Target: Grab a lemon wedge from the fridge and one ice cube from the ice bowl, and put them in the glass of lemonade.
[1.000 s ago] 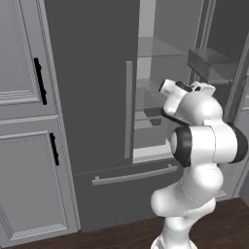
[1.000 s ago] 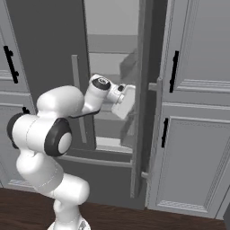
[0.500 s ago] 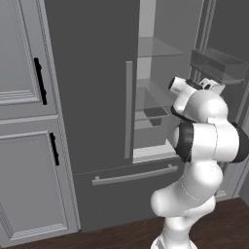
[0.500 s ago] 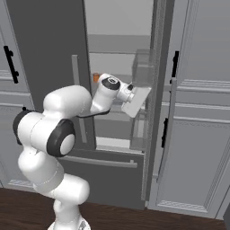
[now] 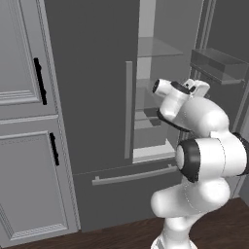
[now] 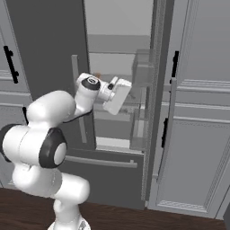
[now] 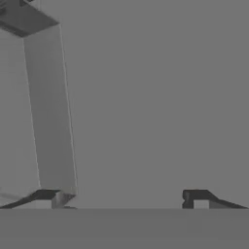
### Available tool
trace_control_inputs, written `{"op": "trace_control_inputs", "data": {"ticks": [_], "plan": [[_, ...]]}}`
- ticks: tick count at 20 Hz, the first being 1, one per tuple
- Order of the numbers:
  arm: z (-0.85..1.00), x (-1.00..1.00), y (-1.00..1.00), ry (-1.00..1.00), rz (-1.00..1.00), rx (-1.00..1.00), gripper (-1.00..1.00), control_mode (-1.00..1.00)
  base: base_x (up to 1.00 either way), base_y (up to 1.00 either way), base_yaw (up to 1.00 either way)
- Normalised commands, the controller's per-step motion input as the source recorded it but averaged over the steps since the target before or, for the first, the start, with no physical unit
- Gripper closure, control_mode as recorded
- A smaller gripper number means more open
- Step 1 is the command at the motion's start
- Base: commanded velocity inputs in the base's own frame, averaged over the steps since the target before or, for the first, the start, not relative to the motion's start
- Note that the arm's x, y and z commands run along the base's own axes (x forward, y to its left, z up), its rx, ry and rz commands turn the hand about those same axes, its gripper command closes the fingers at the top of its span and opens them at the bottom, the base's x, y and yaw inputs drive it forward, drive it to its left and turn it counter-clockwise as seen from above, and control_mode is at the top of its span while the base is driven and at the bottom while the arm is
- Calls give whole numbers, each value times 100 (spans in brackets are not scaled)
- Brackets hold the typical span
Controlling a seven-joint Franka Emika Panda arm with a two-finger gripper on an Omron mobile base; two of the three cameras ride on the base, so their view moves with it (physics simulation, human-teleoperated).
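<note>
From the left base view: fridge [image 5: 97, 97] with its right door swung open, left door shut, glass shelves [image 5: 155, 48] bare as far as can be made out, arm raised in front of the gap with the hand turned toward the open door. No lemon wedge to be made out from here. From the right base view: same fridge [image 6: 49, 45], open door [image 6: 157, 90] edge-on beside the pale cabinets [image 6: 202, 112], hand level with the middle shelves, a small orange speck at the back too small to name. From the hand view: pincer [image 7: 124, 197] spread wide, tips well apart, nothing between them, touching nothing, facing the plain grey inner face of the open door. Judged early in the task: door open, wedge not yet found or taken, ice cube and glass all still ahead.
</note>
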Motion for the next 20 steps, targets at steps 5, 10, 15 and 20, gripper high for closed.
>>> {"op": "trace_control_inputs", "data": {"ticks": [5, 10, 15, 20], "plan": [[-26, 0, 99, -32, 12, 25, -100, -100, 0, 0, 0], [-77, 0, 74, -29, 19, 69, -100, -100, 0, 0, 0], [-8, 0, 71, -10, 21, 55, -100, -100, 0, 0, 0], [49, 0, 61, -7, 18, 26, -100, -100, 0, 0, 0]]}}
